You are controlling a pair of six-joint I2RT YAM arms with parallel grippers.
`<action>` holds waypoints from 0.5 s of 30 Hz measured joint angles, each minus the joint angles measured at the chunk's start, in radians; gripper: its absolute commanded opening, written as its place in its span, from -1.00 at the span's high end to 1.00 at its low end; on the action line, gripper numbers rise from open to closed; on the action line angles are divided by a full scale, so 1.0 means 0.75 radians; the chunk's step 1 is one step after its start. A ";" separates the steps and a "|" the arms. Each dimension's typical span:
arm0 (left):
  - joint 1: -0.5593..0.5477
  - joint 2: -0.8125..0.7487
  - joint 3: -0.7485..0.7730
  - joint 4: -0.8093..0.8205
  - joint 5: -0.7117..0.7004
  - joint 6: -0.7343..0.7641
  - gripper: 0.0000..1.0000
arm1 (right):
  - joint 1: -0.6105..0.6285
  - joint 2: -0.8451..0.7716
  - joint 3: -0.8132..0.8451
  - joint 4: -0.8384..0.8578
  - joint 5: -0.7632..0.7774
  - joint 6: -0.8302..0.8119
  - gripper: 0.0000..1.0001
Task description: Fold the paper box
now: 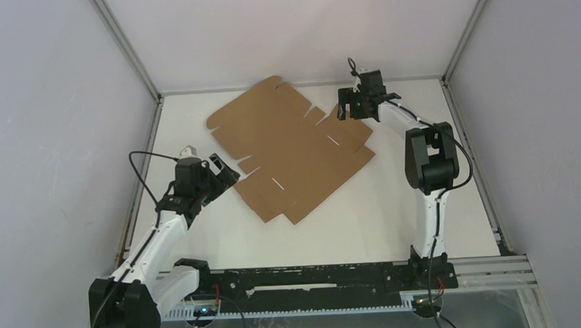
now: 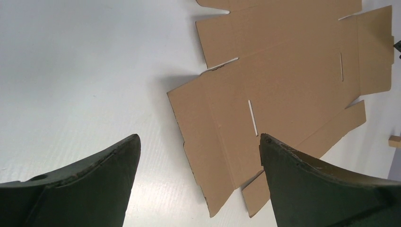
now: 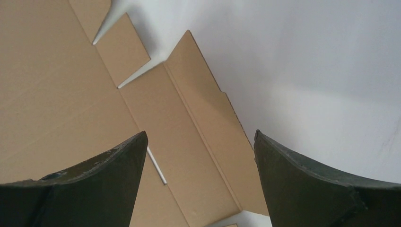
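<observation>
Cardboard first: plain brown die-cut paper box (image 1: 290, 149) lies opened out flat on white table (image 1: 364, 220), unfolded, two narrow slits showing in its middle panels. L gripper (image 1: 226, 172) sits just off box's left edge, by the notch btw two flaps, jaws spread wide w/ nothing btw them, not touching cardboard. R gripper (image 1: 346, 107) hovers over box's far-right corner flap, jaws likewise spread, holding nothing.
</observation>
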 measured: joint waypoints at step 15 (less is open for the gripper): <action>0.000 -0.004 -0.008 0.020 0.003 0.001 -1.00 | -0.062 0.033 0.075 -0.081 0.043 0.014 -0.83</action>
